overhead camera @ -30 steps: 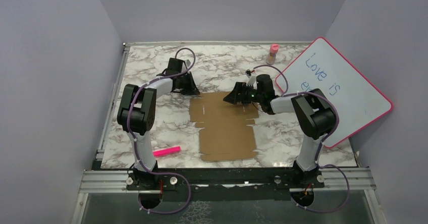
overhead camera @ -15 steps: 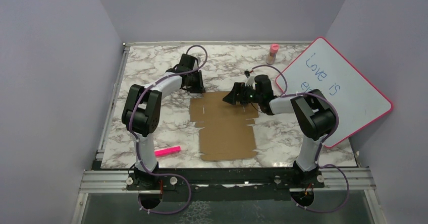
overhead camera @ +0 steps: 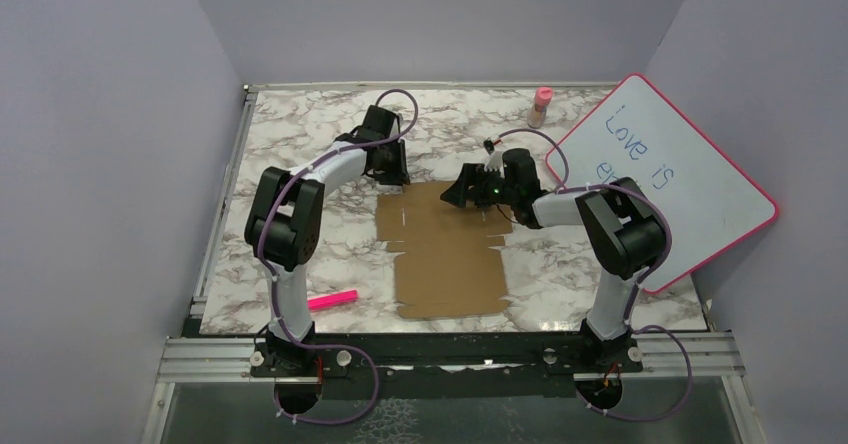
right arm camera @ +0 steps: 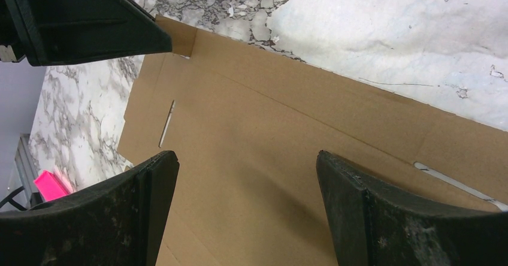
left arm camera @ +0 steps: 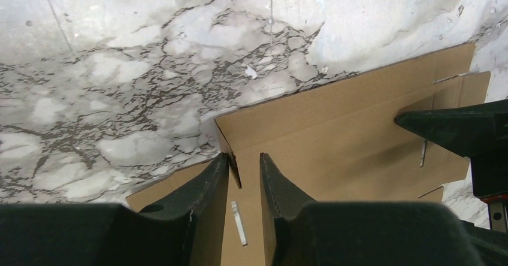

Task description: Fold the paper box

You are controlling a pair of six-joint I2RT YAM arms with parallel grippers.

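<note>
The paper box (overhead camera: 445,249) lies unfolded and flat on the marble table, a brown cardboard sheet (left arm camera: 347,128) with slits and tabs. My left gripper (overhead camera: 393,178) is at its far left corner. There its jaws (left arm camera: 244,158) stand narrowly open around a small raised flap edge (left arm camera: 232,165), which leans against the left finger and is clear of the right one. My right gripper (overhead camera: 455,193) hovers over the far right part of the sheet (right arm camera: 269,134), and its jaws (right arm camera: 247,155) are wide open and hold nothing. The two grippers point at each other across the far edge.
A pink marker (overhead camera: 331,300) lies on the table near the left arm's base. A pink-framed whiteboard (overhead camera: 670,179) leans at the right, with a pink-capped bottle (overhead camera: 541,106) at the back. Lilac walls close in the table on three sides.
The left arm moved a little right at the box's far left corner and its jaws parted slightly. The right gripper stayed in place, still open.
</note>
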